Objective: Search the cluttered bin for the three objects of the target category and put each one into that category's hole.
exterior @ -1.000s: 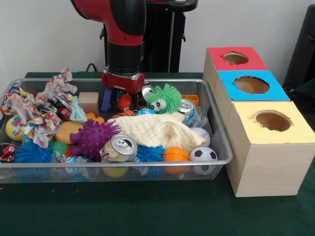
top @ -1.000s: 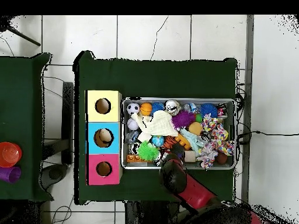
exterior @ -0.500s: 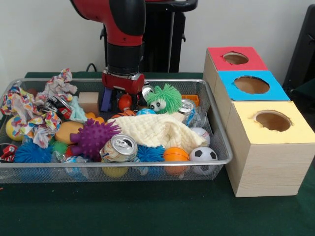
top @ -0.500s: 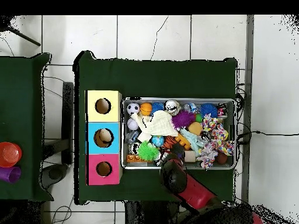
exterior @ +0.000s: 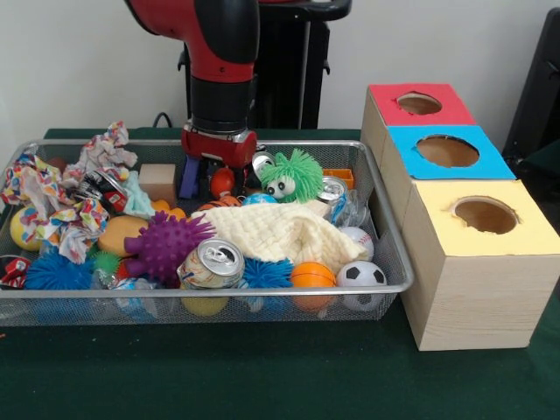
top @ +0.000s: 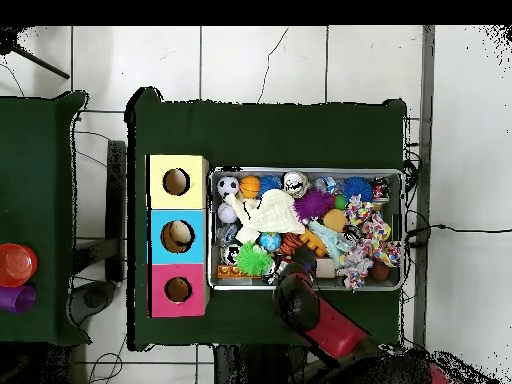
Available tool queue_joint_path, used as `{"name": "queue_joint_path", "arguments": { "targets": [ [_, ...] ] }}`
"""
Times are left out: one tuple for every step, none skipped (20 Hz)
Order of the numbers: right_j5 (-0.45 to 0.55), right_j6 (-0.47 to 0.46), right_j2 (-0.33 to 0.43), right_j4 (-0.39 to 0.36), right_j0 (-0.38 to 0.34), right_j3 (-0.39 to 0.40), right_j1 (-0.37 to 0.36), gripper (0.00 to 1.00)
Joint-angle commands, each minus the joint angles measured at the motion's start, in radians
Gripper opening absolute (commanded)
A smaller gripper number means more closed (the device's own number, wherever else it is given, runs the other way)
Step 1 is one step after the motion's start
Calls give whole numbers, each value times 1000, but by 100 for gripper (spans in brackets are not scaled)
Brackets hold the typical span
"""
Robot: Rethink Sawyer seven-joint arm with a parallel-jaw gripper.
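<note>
My red and black arm's gripper [exterior: 213, 179], fingers spread around a small orange-red ball [exterior: 222, 181], dips into the wire mesh bin [exterior: 385, 236] upper-centre, left of the three-hole wooden box [exterior: 477, 289].

My arm [exterior: 219, 52] comes down from above, its red and black forearm close to vertical, the black wrist section ending in a red gripper mount. The gripper [exterior: 208, 179] hangs low with one purple finger [exterior: 189, 178] visible; I cannot tell how its jaws stand. From overhead, the arm [top: 325, 325] reaches in diagonally.
</note>
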Motion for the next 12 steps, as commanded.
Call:
{"name": "queue_joint_path", "arguments": {
  "targets": [
    [61, 180, 24, -49, 94, 39, 171, 100],
    [69, 171, 18, -49, 105, 35, 170, 100],
    [76, 155, 10, -56, 116, 28, 165, 100],
    [83, 143, 6, -61, 122, 23, 164, 100],
    [85, 125, -4, -76, 131, 16, 159, 100],
    [90, 110, -11, -86, 141, 10, 156, 100],
    [79, 92, -17, -113, 145, 2, 157, 100],
    [81, 73, -24, -132, 155, -7, 156, 100],
    [74, 48, -25, -171, 156, -21, 157, 100],
    [73, 23, -25, -209, 158, -35, 158, 100],
    [83, 3, -29, -238, 165, -46, 156, 100],
    [105, -21, -35, -262, 177, -60, 152, 100]
  ]
}}
